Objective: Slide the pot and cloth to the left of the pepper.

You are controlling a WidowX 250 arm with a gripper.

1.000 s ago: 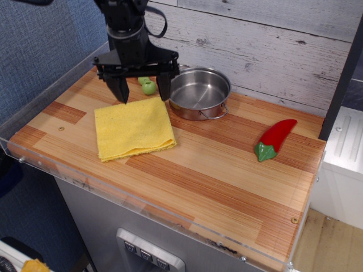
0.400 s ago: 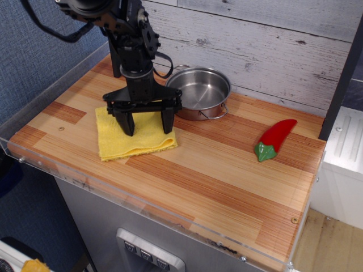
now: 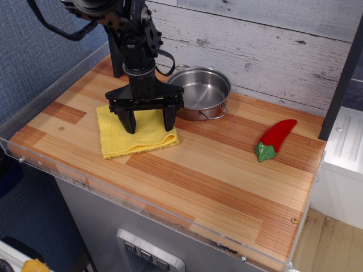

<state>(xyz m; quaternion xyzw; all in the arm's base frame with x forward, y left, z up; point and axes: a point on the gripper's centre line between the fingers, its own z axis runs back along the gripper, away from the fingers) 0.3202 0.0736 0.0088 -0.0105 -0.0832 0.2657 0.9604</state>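
Note:
The yellow cloth lies flat on the left part of the wooden tabletop. The shiny steel pot stands empty behind it to the right, near the back wall, apart from the cloth. The red pepper with its green cap lies on the right side of the table. My gripper is open, its two black fingers spread wide and pointing down onto the cloth's right half; the fingertips seem to touch the cloth.
A clear plastic rim runs along the left and front edges of the table. A whitewashed plank wall stands behind. The small green pieces are hidden behind my arm.
My gripper came straight down onto the cloth. Since then the cloth has shifted slightly to the right under the fingers. Pot and pepper have not moved.

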